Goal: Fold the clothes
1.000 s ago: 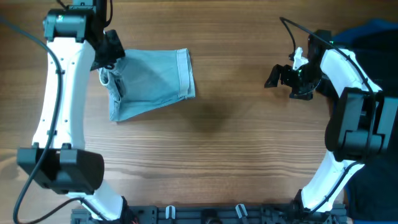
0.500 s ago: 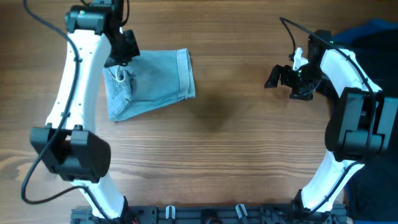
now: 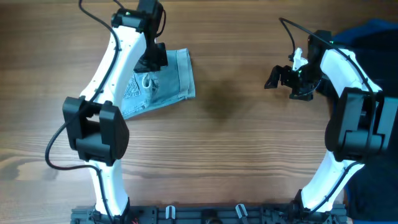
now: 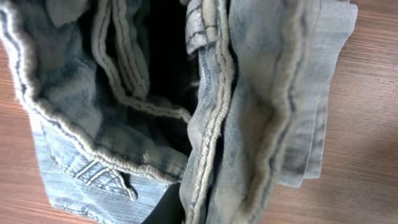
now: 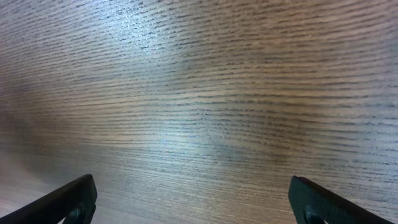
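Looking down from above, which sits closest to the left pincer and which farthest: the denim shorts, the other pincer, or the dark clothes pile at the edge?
1. The denim shorts, directly beneath the left pincer.
2. The right pincer, well off to the right.
3. The dark clothes pile, at the far right edge, beyond the right pincer.

Faded denim shorts [image 4: 261, 93], coarse stitched seams, grained wooden table [image 5: 199, 93], faint sheen

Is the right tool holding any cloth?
No, the right tool stands wide open over the bare wooden table with nothing in it.
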You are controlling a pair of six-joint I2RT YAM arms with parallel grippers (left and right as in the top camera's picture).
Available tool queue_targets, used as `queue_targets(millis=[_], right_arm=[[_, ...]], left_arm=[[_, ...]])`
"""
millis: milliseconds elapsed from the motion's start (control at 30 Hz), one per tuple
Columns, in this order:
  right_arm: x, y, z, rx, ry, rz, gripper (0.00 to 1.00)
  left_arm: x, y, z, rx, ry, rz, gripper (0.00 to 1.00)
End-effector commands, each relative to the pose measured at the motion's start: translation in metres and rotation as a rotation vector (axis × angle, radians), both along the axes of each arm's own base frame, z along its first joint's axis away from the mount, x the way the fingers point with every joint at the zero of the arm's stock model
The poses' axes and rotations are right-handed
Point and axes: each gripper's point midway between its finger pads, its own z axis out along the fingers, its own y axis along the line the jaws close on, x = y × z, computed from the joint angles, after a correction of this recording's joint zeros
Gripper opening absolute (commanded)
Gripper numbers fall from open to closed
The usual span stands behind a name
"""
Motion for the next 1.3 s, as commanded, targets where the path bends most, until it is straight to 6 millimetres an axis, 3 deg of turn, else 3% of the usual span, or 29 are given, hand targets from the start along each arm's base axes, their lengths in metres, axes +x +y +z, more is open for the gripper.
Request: queue_targets(millis=[0,100,167,333,467,500,533,600,633,667,700,800,833,900,1000,1033,1100,1133,1167,1200,1233,1267], right_arm=[[-0.004,0.002,-0.006,0.012,0.017,0.013,1.00],[-0.004,0.002,-0.006,0.012,0.019,0.012,1.00],[-0.004,0.002,-0.006,0.012,0.018,0.013,1.00],[-0.004,0.002,-0.006,0.012,0.018,0.012,1.00],[-0.004,0.002,-0.006,0.012,0.019,0.011,1.00],[-0.004,0.002,-0.006,0.012,0.022,0.001,1.00],[-0.003,0.001,-0.006,0.012,0.017,0.001,0.99],[-0.001,0.001,-0.006,0.011,0.010,0.001,0.99],[-0.001,0.001,-0.006,0.011,0.010,-0.005,0.99],[-0.001,0.001,-0.006,0.011,0.012,-0.015,1.00],[0.000,0.001,-0.005,0.012,0.014,-0.024,0.99],[0.005,0.011,0.008,0.073,-0.002,-0.022,0.99],[0.007,0.016,0.015,0.106,-0.011,-0.019,0.99],[0.014,0.043,0.047,0.225,-0.096,0.033,0.95],[0.018,0.077,0.078,0.330,-0.185,0.102,0.89],[0.020,0.103,0.093,0.392,-0.232,0.158,0.87],[0.020,0.143,0.103,0.450,-0.270,0.231,0.79],[0.020,0.162,0.105,0.457,-0.287,0.270,0.68],[0.019,0.180,0.107,0.467,-0.303,0.300,0.50],[0.019,0.203,0.111,0.482,-0.321,0.325,0.20],[0.018,0.227,0.116,0.502,-0.349,0.356,0.09],[0.018,0.238,0.119,0.512,-0.363,0.366,0.04]], left_arm=[[0.010,-0.019,0.001,-0.071,-0.031,-0.029,0.11],[0.017,-0.023,0.002,-0.092,-0.056,-0.032,0.13],[0.018,-0.024,0.002,-0.093,-0.061,-0.031,0.24],[0.016,-0.031,0.003,-0.115,-0.057,-0.043,0.32],[0.016,-0.040,0.006,-0.165,-0.057,-0.054,0.31],[0.015,-0.040,0.011,-0.166,-0.064,-0.055,0.24],[0.014,-0.040,0.022,-0.171,-0.085,-0.056,0.24],[0.012,-0.039,0.053,-0.189,-0.154,-0.061,0.36],[0.009,-0.038,0.076,-0.200,-0.204,-0.065,0.51],[0.006,-0.037,0.088,-0.207,-0.231,-0.067,0.59],[0.003,-0.036,0.107,-0.217,-0.275,-0.069,0.75],[-0.004,-0.018,0.139,-0.213,-0.352,-0.040,0.99],[-0.003,-0.007,0.141,-0.197,-0.355,-0.009,1.00],[-0.007,0.025,0.127,-0.162,-0.295,0.072,1.00],[-0.011,0.060,0.101,-0.141,-0.225,0.165,1.00],[-0.013,0.074,0.089,-0.138,-0.198,0.222,1.00],[-0.017,0.101,0.069,-0.137,-0.158,0.342,1.00],[-0.018,0.113,0.061,-0.139,-0.147,0.399,1.00],[-0.020,0.124,0.053,-0.139,-0.138,0.448,1.00],[-0.023,0.135,0.044,-0.140,-0.128,0.495,1.00],[-0.027,0.142,0.036,-0.147,-0.110,0.523,1.00],[-0.030,0.145,0.031,-0.152,-0.097,0.534,1.00]])
